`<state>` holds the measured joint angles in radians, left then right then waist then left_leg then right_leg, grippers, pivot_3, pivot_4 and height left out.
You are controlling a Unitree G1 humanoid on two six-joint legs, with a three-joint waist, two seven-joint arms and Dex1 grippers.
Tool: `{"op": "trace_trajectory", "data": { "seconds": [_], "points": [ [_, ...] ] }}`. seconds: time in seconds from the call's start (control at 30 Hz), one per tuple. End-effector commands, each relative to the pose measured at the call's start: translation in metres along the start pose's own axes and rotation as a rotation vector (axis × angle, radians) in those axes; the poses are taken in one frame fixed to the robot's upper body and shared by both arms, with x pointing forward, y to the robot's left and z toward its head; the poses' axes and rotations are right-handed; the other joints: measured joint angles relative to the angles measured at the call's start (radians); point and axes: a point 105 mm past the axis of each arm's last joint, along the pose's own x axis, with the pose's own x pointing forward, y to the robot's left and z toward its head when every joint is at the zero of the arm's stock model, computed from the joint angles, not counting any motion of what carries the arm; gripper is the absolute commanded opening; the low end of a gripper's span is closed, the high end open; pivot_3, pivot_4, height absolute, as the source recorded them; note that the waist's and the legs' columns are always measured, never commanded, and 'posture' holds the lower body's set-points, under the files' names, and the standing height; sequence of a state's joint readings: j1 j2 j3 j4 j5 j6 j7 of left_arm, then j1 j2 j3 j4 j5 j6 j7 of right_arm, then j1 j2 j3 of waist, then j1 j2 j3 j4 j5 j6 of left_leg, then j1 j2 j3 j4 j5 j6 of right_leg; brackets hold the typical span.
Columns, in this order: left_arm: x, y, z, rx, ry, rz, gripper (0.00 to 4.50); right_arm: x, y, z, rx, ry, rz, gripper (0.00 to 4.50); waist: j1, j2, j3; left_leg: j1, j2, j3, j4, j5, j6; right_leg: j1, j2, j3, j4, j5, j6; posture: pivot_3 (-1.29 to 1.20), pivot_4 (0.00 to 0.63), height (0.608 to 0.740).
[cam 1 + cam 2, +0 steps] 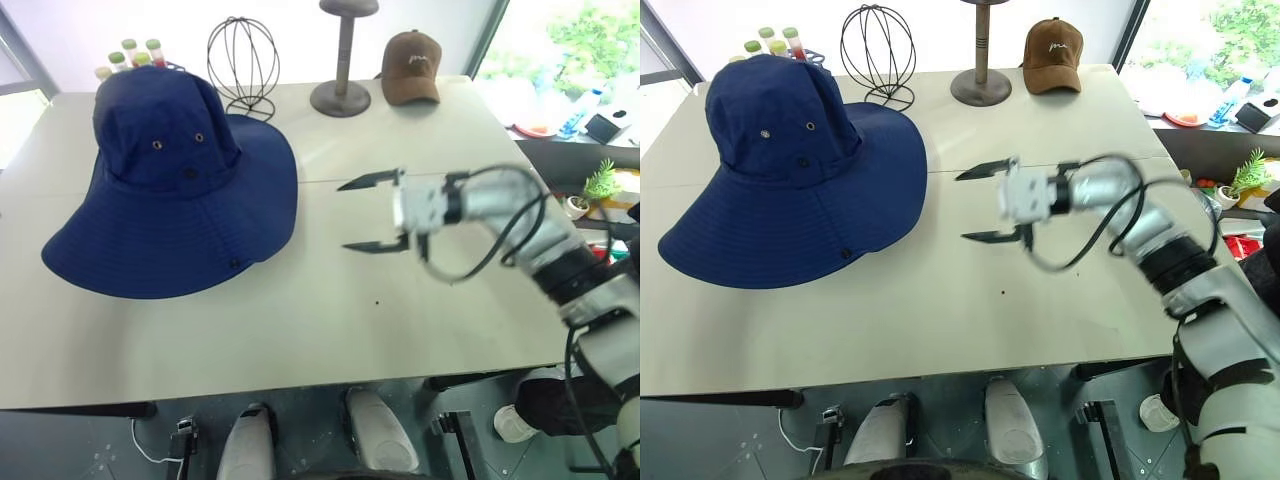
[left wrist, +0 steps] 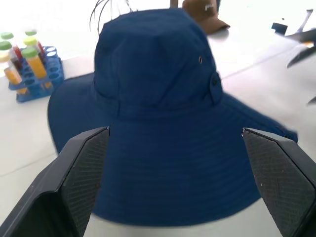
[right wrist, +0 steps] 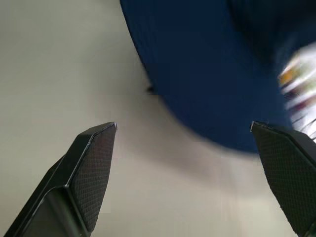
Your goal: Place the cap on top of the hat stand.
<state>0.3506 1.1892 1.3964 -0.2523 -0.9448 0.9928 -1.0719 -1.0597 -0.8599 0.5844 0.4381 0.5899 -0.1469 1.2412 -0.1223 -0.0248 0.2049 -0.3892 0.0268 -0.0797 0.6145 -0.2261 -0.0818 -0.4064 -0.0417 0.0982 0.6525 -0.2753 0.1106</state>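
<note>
Patience matters at this point: the cap (image 1: 165, 190) sits high and rounded on the table (image 1: 330, 320) at my left, crown propped up as though the hat stand is already under it, though I cannot see the stand. My left gripper (image 2: 173, 182) faces the crown with fingers spread wide, holding nothing. I judge the best step is to check that the crown sits centred and leave the brim alone. My right gripper (image 1: 375, 213), wide and empty, hangs over bare tabletop well right of the brim. Count: one navy cap, one rack of tubes (image 1: 130, 55), one wire head form (image 1: 243, 62), one grey pedestal (image 1: 344, 60), one brown cap (image 1: 411, 68).
</note>
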Motion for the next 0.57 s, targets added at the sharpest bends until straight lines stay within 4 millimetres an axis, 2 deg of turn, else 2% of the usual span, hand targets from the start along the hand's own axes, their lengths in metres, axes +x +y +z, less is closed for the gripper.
{"op": "trace_trajectory", "data": {
  "seconds": [0.03, 0.13, 0.37, 0.57],
  "points": [
    [-0.010, 0.000, 0.006, 0.074, -0.010, 0.031, 4.50, -0.038, -0.036, 0.038, 0.241, -0.140, -0.008, 4.45, 0.001, 0.002, 0.001, 0.000, 0.000, 0.001, 0.000, 0.000, 0.000, -0.001, 0.000, 0.000, 0.000, 0.000, 0.000, 0.00, 0.150, 0.740],
    [-0.014, -0.003, 0.005, 0.090, -0.006, 0.036, 4.50, -0.051, -0.049, 0.046, 0.261, -0.125, -0.002, 4.45, 0.000, 0.001, 0.001, -0.001, 0.001, 0.001, -0.002, 0.000, 0.000, -0.003, 0.000, 0.000, -0.001, -0.001, -0.002, 0.00, 0.150, 0.740],
    [-0.019, -0.010, 0.011, 0.106, -0.005, 0.037, 4.50, -0.060, -0.059, 0.059, 0.285, -0.146, -0.002, 4.45, -0.001, 0.003, 0.002, -0.006, 0.001, 0.005, -0.002, 0.000, 0.000, -0.007, -0.001, 0.000, -0.002, -0.001, -0.001, 0.00, 0.150, 0.740],
    [-0.020, -0.012, 0.014, 0.123, -0.005, 0.033, 4.50, -0.056, -0.055, 0.048, 0.247, -0.093, 0.003, 4.45, -0.005, 0.004, 0.003, -0.006, 0.001, 0.005, -0.002, 0.000, 0.000, -0.008, 0.000, 0.001, -0.001, -0.001, -0.001, 0.00, 0.150, 0.740]
  ]
}}
